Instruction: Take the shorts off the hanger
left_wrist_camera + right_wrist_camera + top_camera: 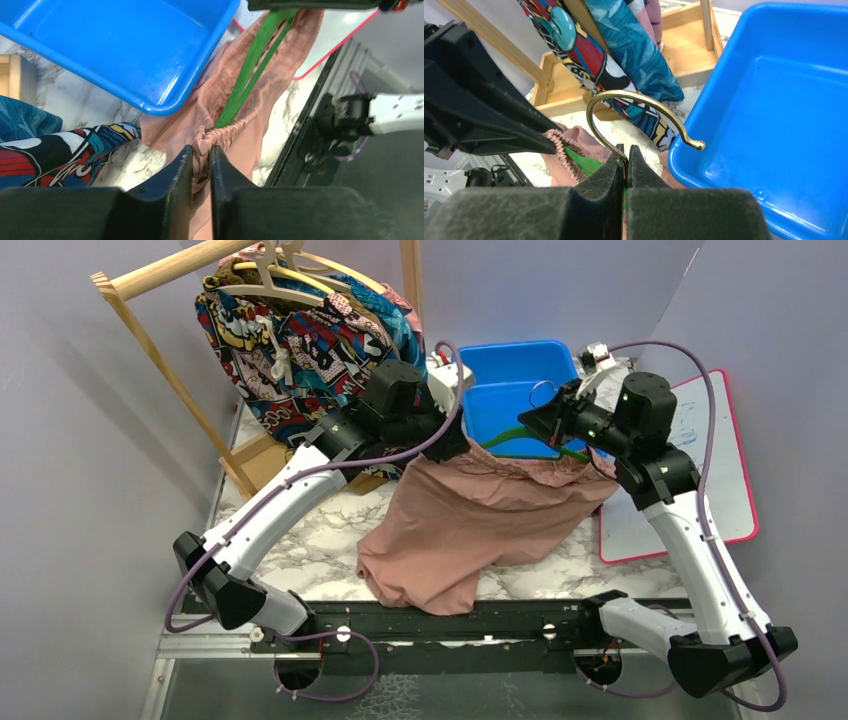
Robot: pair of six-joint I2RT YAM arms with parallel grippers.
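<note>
Dusty pink shorts hang between my two arms on a green hanger, their legs draped onto the marble table. My left gripper is shut on the gathered elastic waistband at one end of the green hanger. My right gripper is shut on the stem of the hanger's brass hook, which curves up over the fingertips. In the top view the left gripper and right gripper face each other across the waistband.
A blue tub stands just behind the grippers. At the back left a wooden rack carries comic-print shorts and other shorts on hangers. A pink-edged whiteboard lies on the right.
</note>
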